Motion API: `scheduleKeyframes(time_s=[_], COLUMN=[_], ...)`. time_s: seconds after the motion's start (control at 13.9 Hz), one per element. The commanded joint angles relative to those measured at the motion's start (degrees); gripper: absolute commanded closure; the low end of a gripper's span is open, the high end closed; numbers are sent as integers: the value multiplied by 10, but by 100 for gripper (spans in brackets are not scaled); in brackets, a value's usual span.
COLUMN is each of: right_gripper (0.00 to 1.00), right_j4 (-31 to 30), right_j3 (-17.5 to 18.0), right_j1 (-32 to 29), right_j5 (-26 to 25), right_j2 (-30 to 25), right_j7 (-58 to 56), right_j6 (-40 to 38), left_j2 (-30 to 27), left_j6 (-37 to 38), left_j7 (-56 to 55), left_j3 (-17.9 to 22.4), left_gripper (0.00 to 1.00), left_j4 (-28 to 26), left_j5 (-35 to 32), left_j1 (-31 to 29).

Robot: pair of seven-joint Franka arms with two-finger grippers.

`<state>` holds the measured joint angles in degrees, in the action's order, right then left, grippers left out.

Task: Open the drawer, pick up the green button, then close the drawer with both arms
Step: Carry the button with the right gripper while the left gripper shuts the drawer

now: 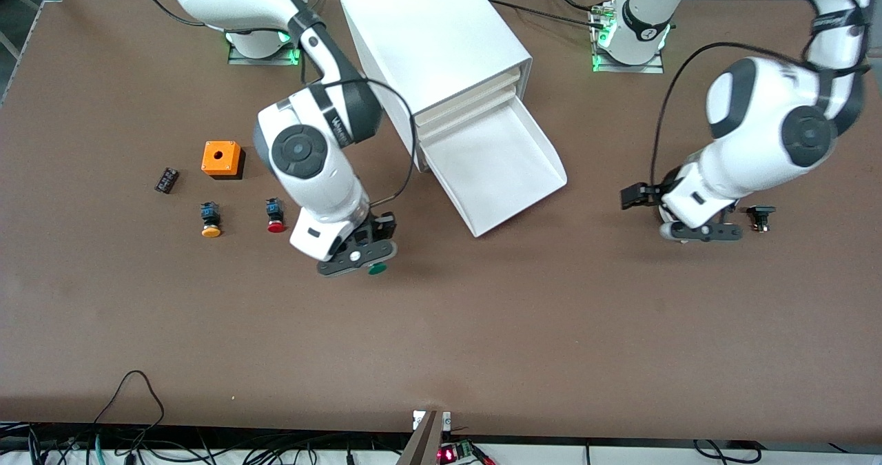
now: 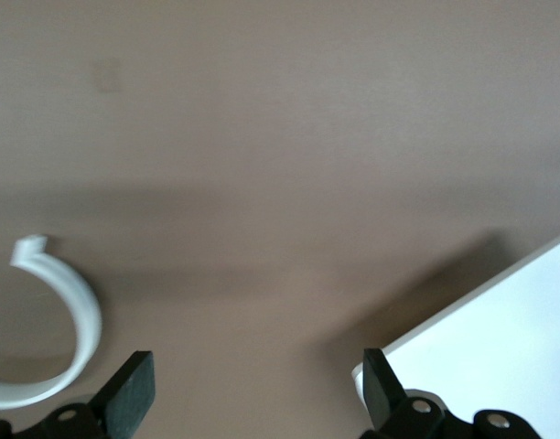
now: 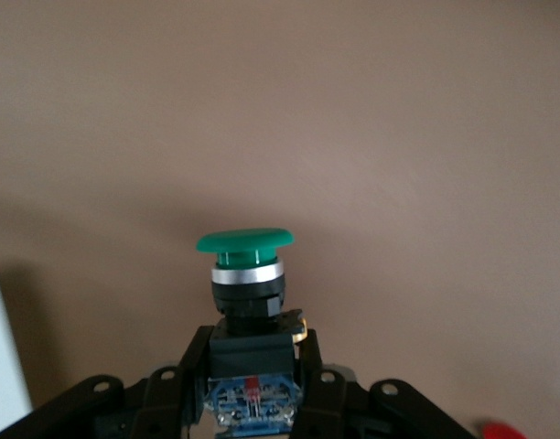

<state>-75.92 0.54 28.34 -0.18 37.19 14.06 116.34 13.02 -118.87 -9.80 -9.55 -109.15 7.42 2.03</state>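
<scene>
Front view: drawer [image 1: 506, 169] is pulled out of the cabinet [image 1: 434, 38], tray looks bare. Right gripper [image 1: 365, 251] hangs high over the table beside the red-capped button [image 1: 275, 215], clamped on the button [image 1: 377, 269], green cap poking out. Risk: drawer not yet shut; a skewed push could jam it or shove the cabinet. Left gripper [image 1: 679, 217] is high over the table toward the left arm's end, wrist bent.

Left wrist view: fingers [image 2: 134, 391] spread, nothing between them; drawer corner close by.

Right wrist view: fingers pinch only the button's body [image 3: 250, 380], so it could twist or slip out.
</scene>
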Motion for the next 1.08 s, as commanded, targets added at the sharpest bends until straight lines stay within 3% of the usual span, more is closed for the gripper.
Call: scheduleKeyframes(time_s=[0.0, 0.29, 0.43, 0.79, 1.01], right_gripper=[68, 69, 69, 71, 71], right_j4=[-128, -236, -298, -398, -449], right_j3=[6, 6, 7, 13, 13], right_j1=[-27, -46, -47, -46, -46], right_j5=[-10, -33, -33, -32, -33], right_j2=[-63, -98, -118, -138, -134], right_j7=[27, 31, 31, 68, 98], right_j6=[-10, 19, 81, 207, 277], left_j2=[16, 79, 115, 180, 169], left_j6=[-72, -122, -160, -264, -259], left_j7=[-92, -251, -297, -332, -326], left_j3=[-31, -31, -29, -18, -17], left_gripper=[0, 0, 0, 0, 0], left_j4=[-36, -32, -30, -29, -39], left_j5=[8, 1, 1, 4, 1], left_j1=[12, 82, 104, 152, 168])
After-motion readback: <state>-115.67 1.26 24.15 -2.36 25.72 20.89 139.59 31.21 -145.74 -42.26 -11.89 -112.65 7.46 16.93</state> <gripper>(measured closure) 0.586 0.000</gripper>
